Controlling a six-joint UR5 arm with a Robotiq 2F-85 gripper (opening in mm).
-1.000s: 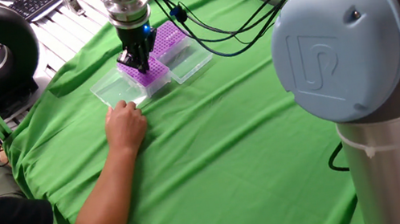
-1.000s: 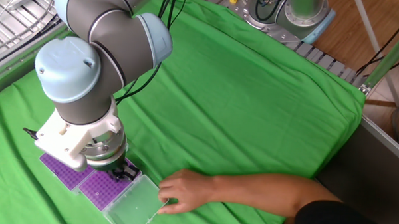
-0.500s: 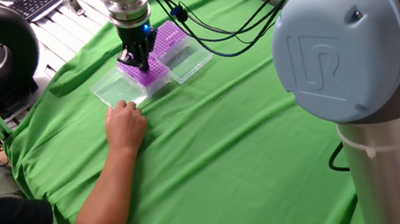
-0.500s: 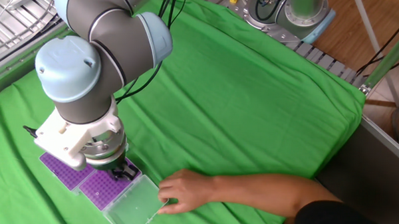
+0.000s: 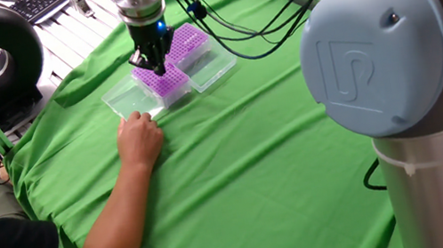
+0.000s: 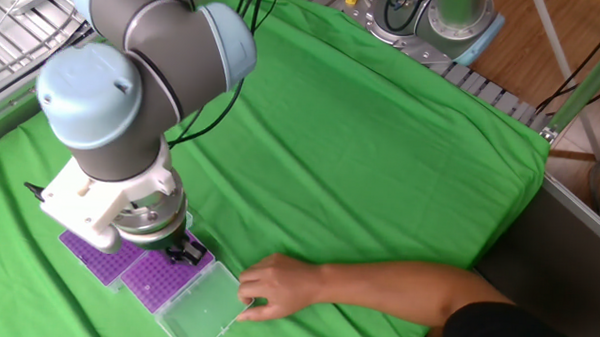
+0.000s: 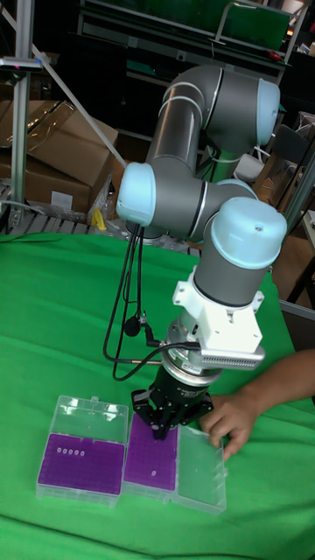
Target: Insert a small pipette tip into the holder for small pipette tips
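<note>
The hand (image 7: 170, 426) is poised just above the holder for small pipette tips (image 7: 154, 455) (finger state cannot be told); insertion seems underway, so a straight descent is needed.

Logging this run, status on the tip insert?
End effector above square purple rack, jaw state unclear. Clear lid open flat. Person's hand on lid, close by.

Matt, wrinkled green cloth (image 5: 281, 159) lies under a clear glossy plastic box (image 7: 197, 477) holding a matt purple rack (image 7: 150, 457).
</note>
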